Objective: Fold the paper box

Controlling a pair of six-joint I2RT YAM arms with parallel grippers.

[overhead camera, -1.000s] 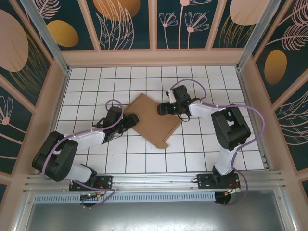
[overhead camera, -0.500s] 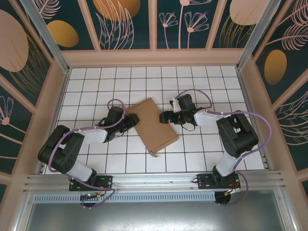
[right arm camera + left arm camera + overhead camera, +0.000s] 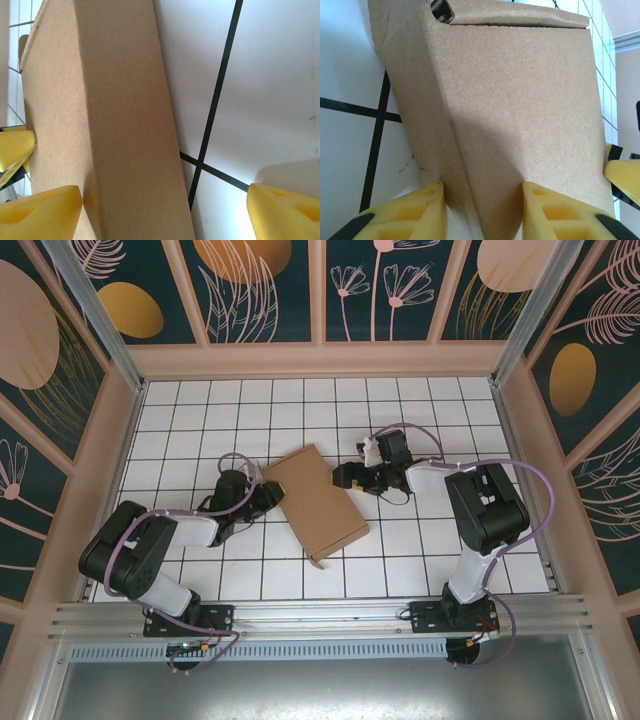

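One box: folded, on table
Left gripper: astride box corner, grip unclear
Right gripper: fingers wide apart

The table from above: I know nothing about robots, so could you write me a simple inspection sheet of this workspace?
Surface: white tiled table with black grid lines, looks clean.
Job's things: one brown cardboard box, folded shut, lying flat and skewed to the grid, between the two arms.
Clutter: nothing seen.
Grippers: left gripper has its yellow fingers on either side of the box's edge, firm grip unclear; right gripper is open beside the opposite edge, with bare tile showing between the box and one finger.
Cables: purple cables loop along both arms, clear of the box.
Surroundings: dark walls painted with leaves; metal rail holding the arm bases.
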